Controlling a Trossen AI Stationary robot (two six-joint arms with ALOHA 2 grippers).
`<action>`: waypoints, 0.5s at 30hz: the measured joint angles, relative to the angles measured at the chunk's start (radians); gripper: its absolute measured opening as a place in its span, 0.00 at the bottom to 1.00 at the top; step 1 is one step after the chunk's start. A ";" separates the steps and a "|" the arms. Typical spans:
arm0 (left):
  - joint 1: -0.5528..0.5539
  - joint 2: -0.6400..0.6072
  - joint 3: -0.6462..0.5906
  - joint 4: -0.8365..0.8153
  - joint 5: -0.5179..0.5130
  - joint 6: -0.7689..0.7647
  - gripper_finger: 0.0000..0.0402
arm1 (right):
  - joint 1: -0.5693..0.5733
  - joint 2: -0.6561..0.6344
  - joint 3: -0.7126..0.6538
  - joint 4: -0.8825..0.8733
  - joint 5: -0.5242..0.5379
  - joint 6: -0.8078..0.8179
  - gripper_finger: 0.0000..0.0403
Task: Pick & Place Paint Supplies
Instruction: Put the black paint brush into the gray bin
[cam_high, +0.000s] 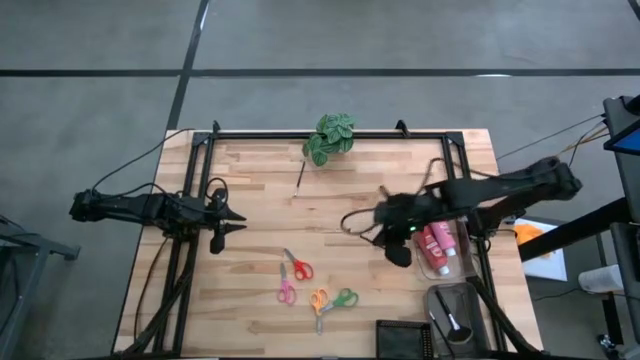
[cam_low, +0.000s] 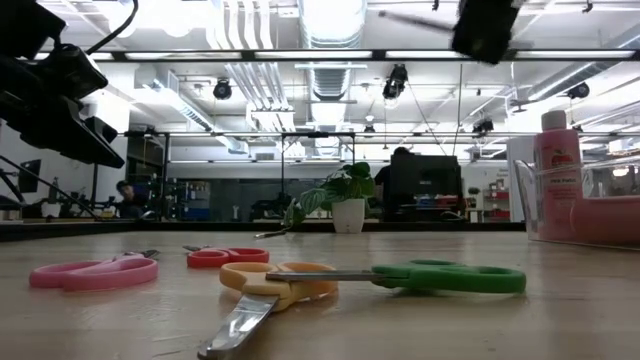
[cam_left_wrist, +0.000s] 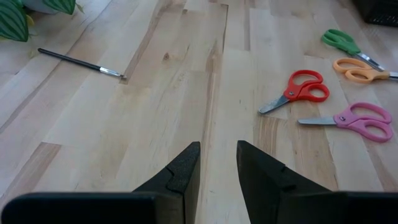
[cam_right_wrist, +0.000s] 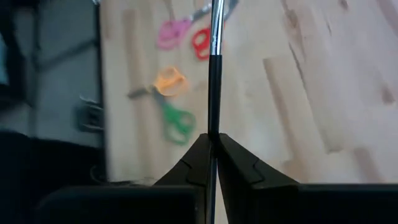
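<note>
My right gripper (cam_high: 397, 252) hangs high above the table's right half, shut on a thin dark-handled brush (cam_right_wrist: 214, 93). In the low view the brush (cam_low: 415, 18) juts sideways from the gripper (cam_low: 485, 30). A second brush (cam_high: 300, 175) lies flat on the wood near the plant. Red and pink squeeze bottles (cam_high: 437, 243) lie in a clear bin (cam_high: 452, 268) at the right edge; one pink bottle (cam_low: 557, 170) stands upright there. My left gripper (cam_high: 238, 222) waits at the table's left side, open and with nothing in it (cam_left_wrist: 217, 152). My right gripper pinches the brush's dark handle (cam_right_wrist: 213, 134) between its two fingers. The handle runs on past the fingertips to the silver ferrule (cam_right_wrist: 216, 31). The fingers slant down toward the scissors, and the brush is lifted clear of the table.
Red (cam_high: 298, 268), pink (cam_high: 286, 292), orange (cam_high: 318, 300) and green (cam_high: 345, 297) scissors lie in the near middle. A potted plant (cam_high: 330, 138) stands at the far edge. A clear cup with brushes (cam_high: 452, 315) and a black box (cam_high: 405, 338) sit near right.
</note>
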 joint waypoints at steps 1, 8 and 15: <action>0.000 0.000 0.000 0.000 0.000 0.000 0.26 | 0.008 -0.027 0.000 -0.010 0.000 0.057 0.04; 0.000 0.000 0.000 0.000 0.000 0.000 0.26 | 0.145 -0.164 -0.006 -0.102 0.017 0.405 0.04; 0.000 0.000 0.000 0.000 0.000 0.000 0.26 | 0.405 -0.193 -0.016 -0.165 0.122 0.775 0.04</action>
